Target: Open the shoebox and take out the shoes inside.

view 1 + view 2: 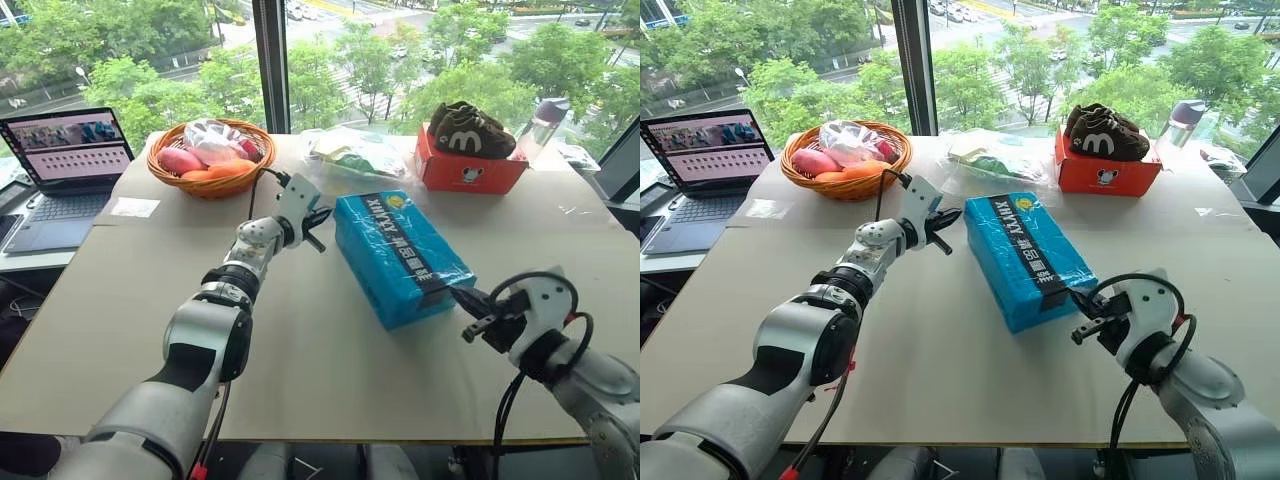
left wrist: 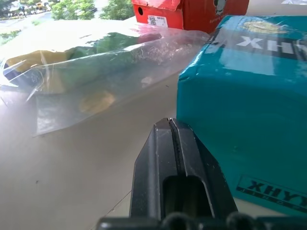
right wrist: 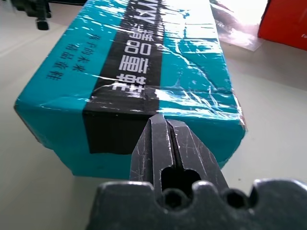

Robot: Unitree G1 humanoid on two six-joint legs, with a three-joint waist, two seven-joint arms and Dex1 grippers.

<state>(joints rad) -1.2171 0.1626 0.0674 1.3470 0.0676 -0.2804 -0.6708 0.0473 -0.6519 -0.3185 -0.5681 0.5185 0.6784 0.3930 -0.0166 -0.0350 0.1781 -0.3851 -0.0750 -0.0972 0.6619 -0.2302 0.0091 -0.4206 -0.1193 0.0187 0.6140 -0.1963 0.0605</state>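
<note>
Lid's on the bright blue rectangular cardboard shoebox point(image 1: 399, 256), lying mid-table between both pincers. Left gripper point(image 1: 318, 217) has its fingers pressed together, holding nothing, just beside the box's far end; right gripper point(image 1: 470, 300) is likewise pinched together, empty, at the near end. Woven wicker basket point(image 1: 210, 184) holds fruit; small red-orange cardboard box point(image 1: 468, 170) has dark brown shoes point(image 1: 470, 130) on top.

Shoebox point(image 1: 398, 255) lying closed mid-bench point(image 1: 120, 300), my left gripper point(image 1: 318, 216) just off its left side, my right gripper point(image 1: 465, 299) at its near end, basket point(image 1: 211, 157) far left, plastic bag point(image 1: 355, 152) behind the shoebox, smaller box point(image 1: 468, 168) carrying shoes far right, laptop point(image 1: 62, 175) off the bench's left edge
</note>
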